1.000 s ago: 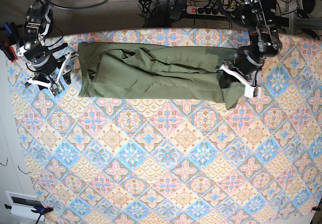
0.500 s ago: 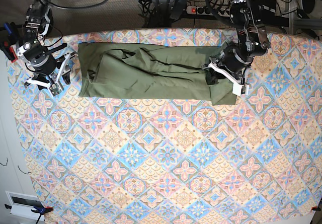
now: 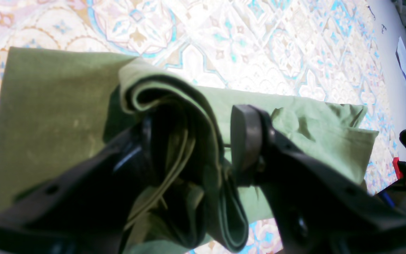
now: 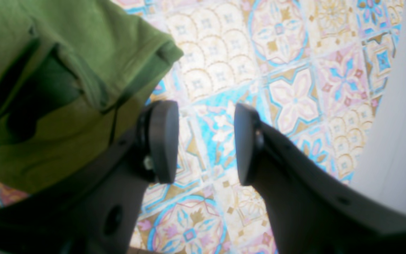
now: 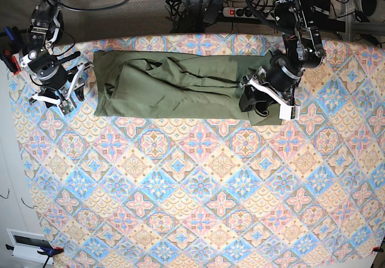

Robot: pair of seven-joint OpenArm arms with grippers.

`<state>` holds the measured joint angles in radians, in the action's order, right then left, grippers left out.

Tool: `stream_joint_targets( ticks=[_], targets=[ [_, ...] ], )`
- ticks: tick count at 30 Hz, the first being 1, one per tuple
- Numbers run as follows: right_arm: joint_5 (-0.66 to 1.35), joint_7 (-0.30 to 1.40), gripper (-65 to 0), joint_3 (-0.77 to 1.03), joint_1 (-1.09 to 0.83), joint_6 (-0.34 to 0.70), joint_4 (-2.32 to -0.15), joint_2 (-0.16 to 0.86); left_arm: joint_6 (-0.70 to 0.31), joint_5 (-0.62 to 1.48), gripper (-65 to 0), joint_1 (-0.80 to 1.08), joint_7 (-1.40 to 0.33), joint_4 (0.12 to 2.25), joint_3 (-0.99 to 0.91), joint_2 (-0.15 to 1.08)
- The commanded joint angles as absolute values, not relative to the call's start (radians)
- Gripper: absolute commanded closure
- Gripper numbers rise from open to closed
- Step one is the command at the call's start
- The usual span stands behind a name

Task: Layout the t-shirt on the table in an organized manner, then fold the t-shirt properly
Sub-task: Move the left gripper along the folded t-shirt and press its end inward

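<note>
The tabletop [image 5: 198,220] is the largest thing, and the t-shirt [image 5: 180,102] lies along its far part, bunched in a long strip. I judge that the folding is in hand, after the laying-out. Left jaws [image 3: 203,144] are spread above a raised fold at one end; right jaws [image 4: 206,141] are spread beside the other end. Next move should flatten this fold, gently.

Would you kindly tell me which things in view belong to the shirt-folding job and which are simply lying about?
For the job:
- t-shirt
- table
- left gripper
- right gripper

Lying about:
- none that I can make out
</note>
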<state>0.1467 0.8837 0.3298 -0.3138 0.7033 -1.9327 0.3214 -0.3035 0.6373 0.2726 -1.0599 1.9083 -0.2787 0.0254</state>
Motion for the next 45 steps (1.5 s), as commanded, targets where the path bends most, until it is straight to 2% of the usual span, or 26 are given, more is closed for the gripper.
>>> stream_joint_targets(
  ticks=[1, 7, 12, 15, 23, 33, 37, 41, 45],
  targets=[
    [0.156, 0.865, -24.6, 0.337, -0.306, 0.698, -1.954, 0.34, -0.312, 0.664, -27.9, 0.268, -1.049, 1.939, -0.277, 0.025],
    [0.156, 0.865, -24.6, 0.335, -0.306, 0.698, -1.954, 0.34, -0.312, 0.782, -27.9, 0.292, -1.052, 2.017, -0.242, 0.028],
    [0.156, 0.865, -24.6, 0.335, -0.306, 0.698, -1.954, 0.34, -0.323, 0.794, -27.8, 0.292, -1.106, 2.017, -0.239, 0.031],
    [0.156, 0.865, -24.6, 0.338, -0.306, 0.698, -1.954, 0.34, -0.355, 0.796, -27.2, 0.323, -1.098, 2.018, -0.246, 0.099],
    [0.156, 0.865, -24.6, 0.335, -0.306, 0.698, -1.954, 0.34, -0.354, 0.796, -27.2, 0.409, -1.101, 2.018, -0.298, 0.283],
    [0.156, 0.865, -24.6, 0.334, -0.305, 0.698, -1.954, 0.34, -0.354, 0.788, -27.2, 0.544, -1.104, 2.017, -0.294, 0.44],
    [0.156, 0.865, -24.6, 0.332, -0.305, 0.698, -1.954, 0.34, -0.354, 0.786, -27.2, 0.568, -1.104, 2.014, -0.272, 0.444],
    [0.156, 0.865, -24.6, 0.332, -0.305, 0.698, -1.954, 0.34, -0.348, 0.777, -27.2, 0.539, -1.096, 2.011, -0.156, 0.433],
    [0.156, 0.865, -24.6, 0.332, -0.306, 0.698, -1.954, 0.34, -0.348, 0.684, -27.2, 0.463, -1.099, 1.949, -0.028, 0.369]
  ],
)
